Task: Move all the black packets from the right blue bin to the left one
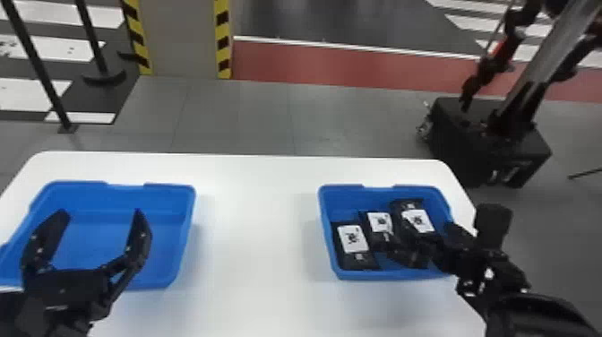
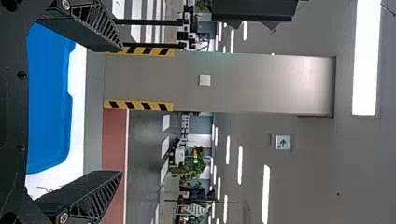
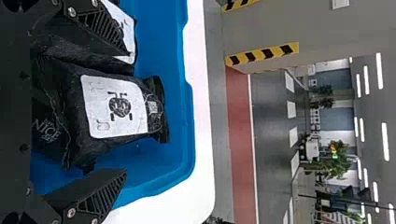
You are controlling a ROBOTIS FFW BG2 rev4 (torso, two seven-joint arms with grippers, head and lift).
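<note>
The left gripper stands wide, nothing between its fingers, with the left bin below its fingertips. The right gripper is wide as well, its fingers at the right bin. Just ahead of that gripper, in line with its gap, lies the right packet, white label showing. One finger overlaps the middle packet in its wrist view; whether they touch, I cannot tell. The left packet lies farther to that gripper's left, in the same bin. Between the grippers is bare table; beyond the left one, past the table, stands a striped pillar
</note>
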